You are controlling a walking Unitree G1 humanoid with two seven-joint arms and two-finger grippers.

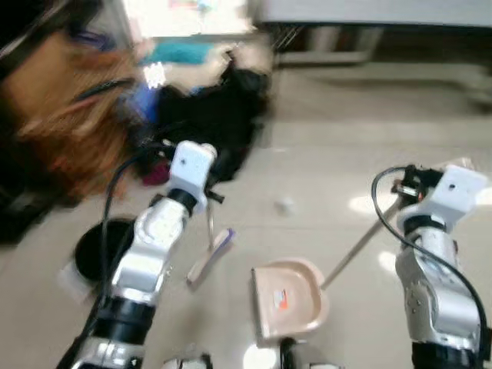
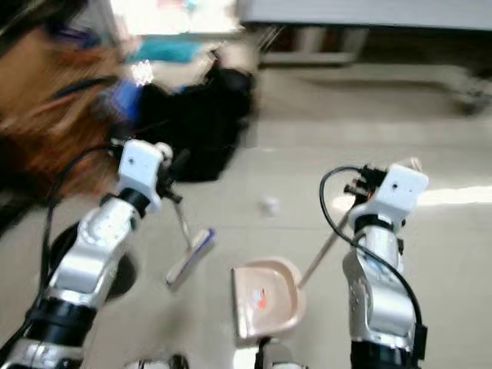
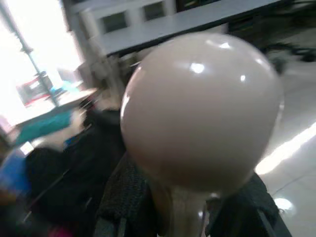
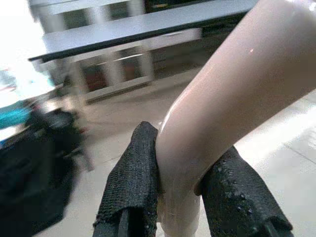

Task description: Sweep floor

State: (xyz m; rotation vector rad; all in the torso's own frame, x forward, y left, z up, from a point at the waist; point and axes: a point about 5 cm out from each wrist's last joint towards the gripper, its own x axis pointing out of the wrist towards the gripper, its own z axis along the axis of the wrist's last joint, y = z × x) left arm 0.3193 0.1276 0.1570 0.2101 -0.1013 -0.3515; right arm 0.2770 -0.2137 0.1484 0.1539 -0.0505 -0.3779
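Dustpan (image 1: 288,297) empty on floor, handle in right gripper (image 4: 180,197) jaws

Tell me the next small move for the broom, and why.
Probably the left gripper, shut on the broom, should reach its head out past the small bit of litter and draw it back toward the dustpan, which the right gripper holds by its handle. The litter lies beyond both.

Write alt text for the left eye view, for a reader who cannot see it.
A robot's left gripper holds a small broom and its right gripper the long handle of a beige dustpan resting on a pale tiled floor. A small scrap lies beyond the dustpan; a blurred dark bag sits behind.
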